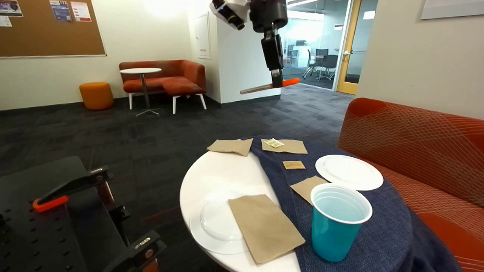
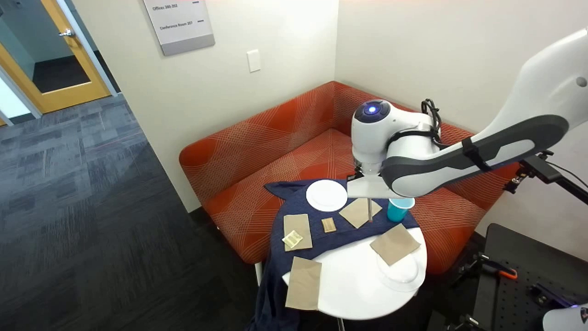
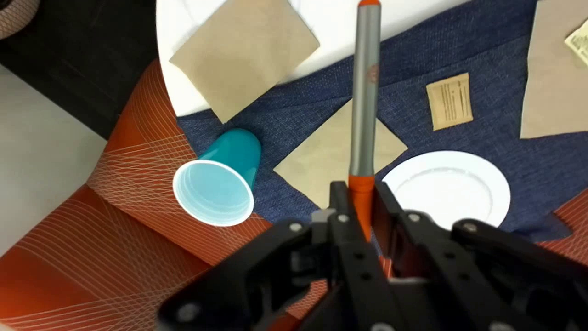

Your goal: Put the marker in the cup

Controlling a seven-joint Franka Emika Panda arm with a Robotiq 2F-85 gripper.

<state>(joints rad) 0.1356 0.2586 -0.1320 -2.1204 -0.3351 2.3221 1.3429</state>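
The marker is a thin stick with a grey barrel and orange-red ends; it shows in the wrist view (image 3: 365, 92) and in both exterior views (image 1: 257, 89) (image 2: 370, 211). My gripper (image 3: 360, 188) is shut on its orange end, and the grey barrel sticks out past the fingertips. In an exterior view the gripper (image 1: 277, 82) holds it tilted slightly from level, high above the table. The teal cup (image 1: 336, 238) stands upright on the blue cloth, its white inside visible; it also shows in the wrist view (image 3: 213, 193), left of the marker, and partly behind the arm in an exterior view (image 2: 398, 211).
The round white table (image 1: 211, 177) is partly covered by a dark blue cloth (image 1: 385, 226). On it lie brown napkins (image 1: 266, 228), small packets (image 1: 293, 165), a white plate (image 1: 349, 172) and a clear plate (image 1: 219, 223). A red couch (image 1: 416, 139) stands beside it.
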